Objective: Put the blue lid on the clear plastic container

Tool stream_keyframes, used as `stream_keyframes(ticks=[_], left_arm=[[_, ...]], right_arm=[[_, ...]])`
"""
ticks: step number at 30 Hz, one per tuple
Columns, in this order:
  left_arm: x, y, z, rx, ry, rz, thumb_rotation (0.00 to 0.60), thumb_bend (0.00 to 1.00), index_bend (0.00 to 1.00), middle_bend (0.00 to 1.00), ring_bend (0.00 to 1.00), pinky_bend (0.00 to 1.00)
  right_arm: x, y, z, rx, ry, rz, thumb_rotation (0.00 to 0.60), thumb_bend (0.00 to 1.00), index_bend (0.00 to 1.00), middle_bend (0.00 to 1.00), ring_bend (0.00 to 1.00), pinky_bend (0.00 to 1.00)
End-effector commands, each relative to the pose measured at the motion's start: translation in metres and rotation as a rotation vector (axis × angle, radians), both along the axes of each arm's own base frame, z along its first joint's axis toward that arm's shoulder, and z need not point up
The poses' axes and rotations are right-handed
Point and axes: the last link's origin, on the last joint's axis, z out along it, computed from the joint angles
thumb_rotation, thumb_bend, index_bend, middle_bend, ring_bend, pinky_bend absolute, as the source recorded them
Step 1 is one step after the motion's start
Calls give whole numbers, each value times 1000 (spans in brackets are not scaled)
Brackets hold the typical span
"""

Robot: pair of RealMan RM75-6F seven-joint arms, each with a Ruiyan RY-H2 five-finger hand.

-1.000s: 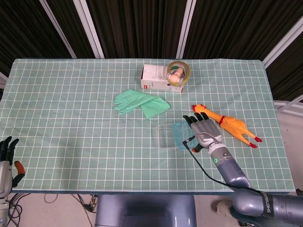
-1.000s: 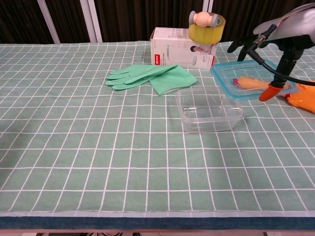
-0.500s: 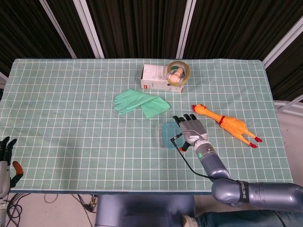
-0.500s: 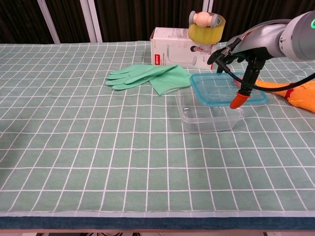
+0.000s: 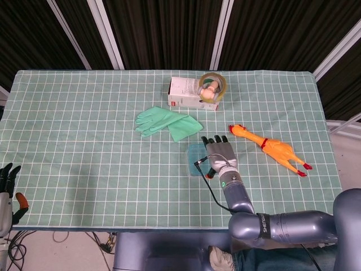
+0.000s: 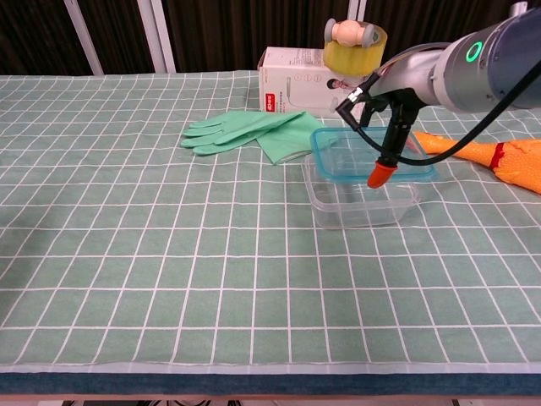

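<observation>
The clear plastic container [image 6: 359, 201] sits on the green checked cloth near the table's middle; in the head view only its left edge [image 5: 192, 162] shows beside my right hand. The blue lid [image 6: 338, 152] hangs tilted just above the container's far half, held by my right hand [image 6: 397, 101] with the orange-tipped thumb [image 6: 378, 176] against its near edge. From the head camera the right hand [image 5: 219, 153] covers most of the lid [image 5: 198, 151]. My left hand [image 5: 8, 189] rests off the table's front left corner, fingers apart, holding nothing.
Green rubber gloves [image 5: 167, 122] lie behind the container on the left. A white box [image 6: 313, 91] with a yellow tape roll [image 6: 354, 44] on it stands at the back. A rubber chicken [image 5: 272, 149] lies to the right of the hand.
My right hand has carried the blue lid leftward from beside the rubber chicken to just over the clear container. The left hand has stayed put.
</observation>
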Motion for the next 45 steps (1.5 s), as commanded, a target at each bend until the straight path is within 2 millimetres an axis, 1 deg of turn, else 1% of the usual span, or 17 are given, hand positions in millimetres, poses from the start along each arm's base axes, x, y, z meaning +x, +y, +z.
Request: stream_keyframes(ticks=[1, 8, 21, 33, 45], left_arm=[[0, 0, 0, -2, 1, -1, 600, 762, 98, 0, 0, 0], [-1, 0, -1, 0, 6, 3, 600, 762, 98, 0, 0, 0], [-1, 0, 0, 0, 5, 5, 600, 762, 98, 0, 0, 0], [-1, 0, 0, 1, 5, 8, 600, 762, 98, 0, 0, 0], [-2, 1, 0, 1, 8, 10, 600, 762, 98, 0, 0, 0]], right_arm=[[0, 5, -6, 9, -22, 29, 600, 228, 0, 373, 0, 0], [-5, 6, -17, 19, -51, 58, 600, 229, 0, 373, 0, 0], [-10, 2, -26, 8, -52, 79, 600, 229, 0, 373, 0, 0], [-16, 1, -31, 14, -38, 73, 600, 231, 0, 373, 0, 0], [-18, 0, -30, 17, -35, 67, 600, 233, 0, 373, 0, 0]])
